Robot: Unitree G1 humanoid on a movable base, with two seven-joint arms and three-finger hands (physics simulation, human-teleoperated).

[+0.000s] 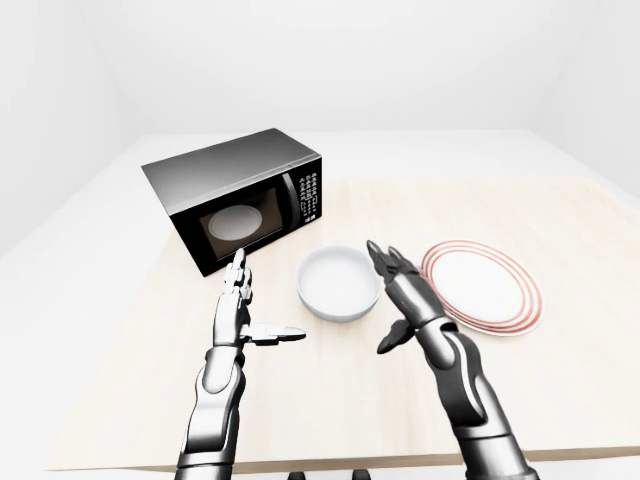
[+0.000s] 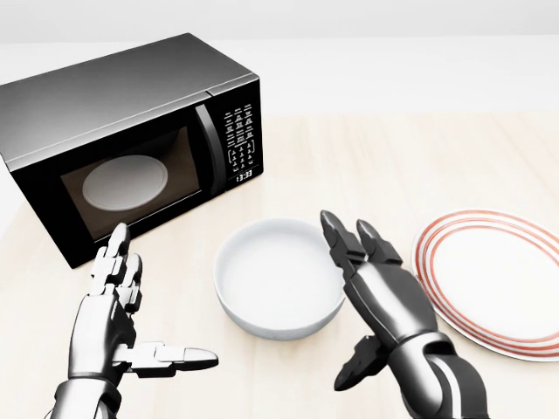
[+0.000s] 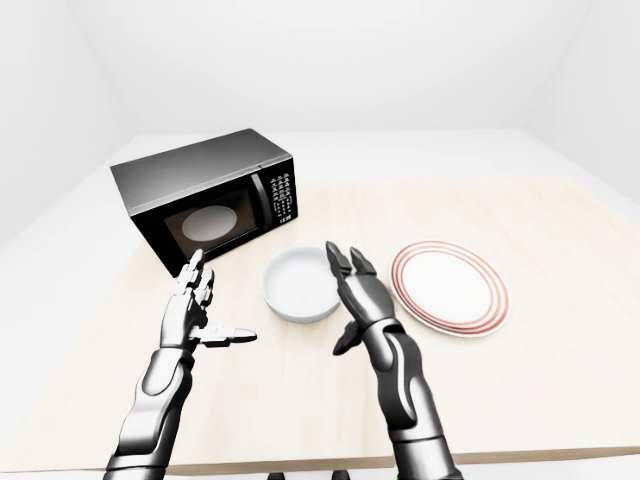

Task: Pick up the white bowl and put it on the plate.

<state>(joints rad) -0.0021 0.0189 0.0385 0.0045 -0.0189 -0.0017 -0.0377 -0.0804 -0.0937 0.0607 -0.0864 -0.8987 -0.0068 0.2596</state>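
Pale wood table (image 2: 367, 157), white room. Bowl (image 2: 281, 275) sits between microwave (image 2: 131, 140) and plate (image 2: 489, 279). Right hand (image 2: 380, 301) has fingers spread, released, hugging the bowl's right rim, probably lining up a grab. Left hand (image 2: 113, 319) hovers open, well left, holding nothing.

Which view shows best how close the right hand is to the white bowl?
The head view: it is closest, with the right hand open and its fingers at the white bowl rim. The two eye views show the same pair smaller, from farther off.
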